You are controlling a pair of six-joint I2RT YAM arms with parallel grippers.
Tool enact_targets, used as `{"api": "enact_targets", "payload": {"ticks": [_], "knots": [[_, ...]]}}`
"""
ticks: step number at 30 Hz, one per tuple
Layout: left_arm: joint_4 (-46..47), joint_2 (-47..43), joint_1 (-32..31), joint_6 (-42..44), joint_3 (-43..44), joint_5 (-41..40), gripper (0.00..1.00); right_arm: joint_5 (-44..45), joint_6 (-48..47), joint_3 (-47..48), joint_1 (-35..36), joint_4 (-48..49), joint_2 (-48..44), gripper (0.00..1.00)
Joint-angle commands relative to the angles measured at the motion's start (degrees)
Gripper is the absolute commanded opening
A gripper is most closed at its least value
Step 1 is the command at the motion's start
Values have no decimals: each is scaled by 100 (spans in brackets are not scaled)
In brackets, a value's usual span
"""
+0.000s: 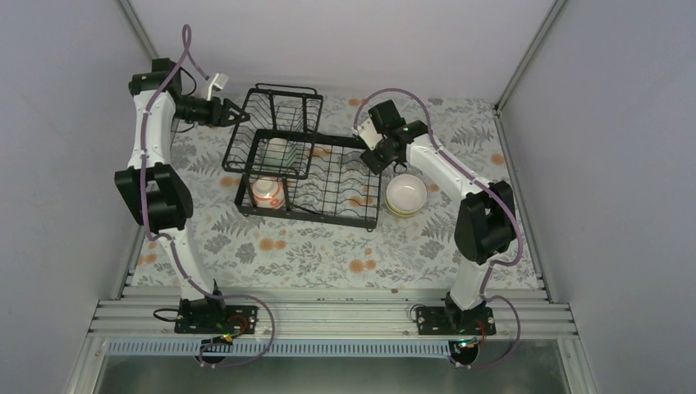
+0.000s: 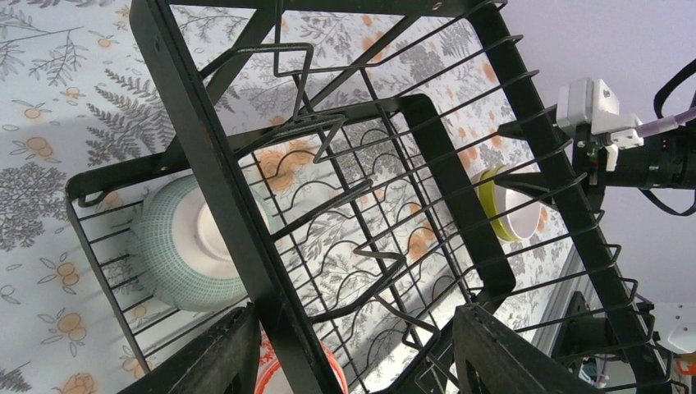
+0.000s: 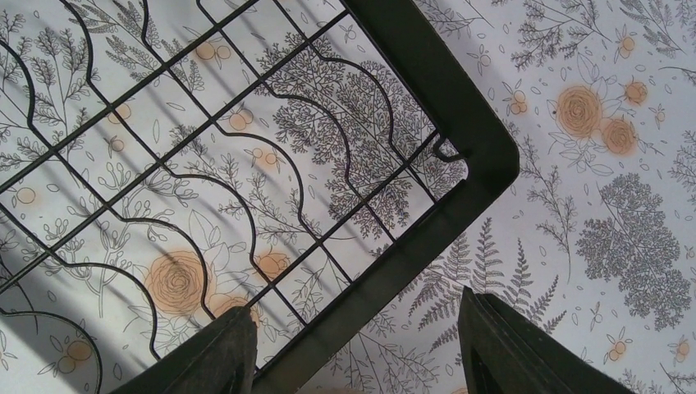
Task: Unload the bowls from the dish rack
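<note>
**Inside the rack, two bowls to go**

Toward the left end of the dish rack [image 1: 328, 176], which stands mid-desk [image 1: 328, 254], we find the pale green bowl [image 2: 176, 250] among the wires, its underside facing the left wrist view. The patterned bowl [image 1: 267, 193] sits just nearer the arms, also inside the rack. The third bowl [image 1: 406, 195], white inside and yellow-green outside, rests on the desk just beside the rack's right end, so we judge the job about a third done.

At the rack's far-left corner hangs the left pincer [image 2: 354, 316], fingers spread, with a thick rim bar running between them and no contact that we can make out. The right pincer [image 3: 354, 308] is spread likewise across the far-right corner rim, pinching nothing.

Neither pincer is lined up on a bowl. To do this step well, we would first close the left fingers on the rim bar and the right ones on the far-right rim. We would then move the rack by its rim with both pincers, as the upper basket covers the pale green bowl from above.
</note>
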Motion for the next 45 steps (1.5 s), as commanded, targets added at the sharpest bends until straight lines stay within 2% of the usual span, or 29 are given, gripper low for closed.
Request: {"api": "enact_targets", "payload": {"ticks": [1, 4, 11, 25, 36, 40, 45], "knots": [[55, 186, -45, 194, -133, 640, 60, 118, 66, -90, 31, 134, -102, 60], [52, 260, -50, 313, -252, 746, 59, 130, 76, -134, 31, 159, -107, 60], [55, 312, -26, 413, -314, 850, 46, 280, 77, -127, 33, 166, -76, 60], [54, 301, 6, 76, 333, 1125, 20, 374, 73, -142, 34, 196, -126, 58], [63, -225, 11, -91, 985, 701, 19, 243, 121, -7, 28, 176, -43, 58], [72, -489, 29, -109, 1185, 729, 19, -648, 168, 330, -65, -53, 129, 59], [97, -699, 44, -170, 1144, 800, 19, -1301, 152, 796, -90, -303, 506, 60]]}}
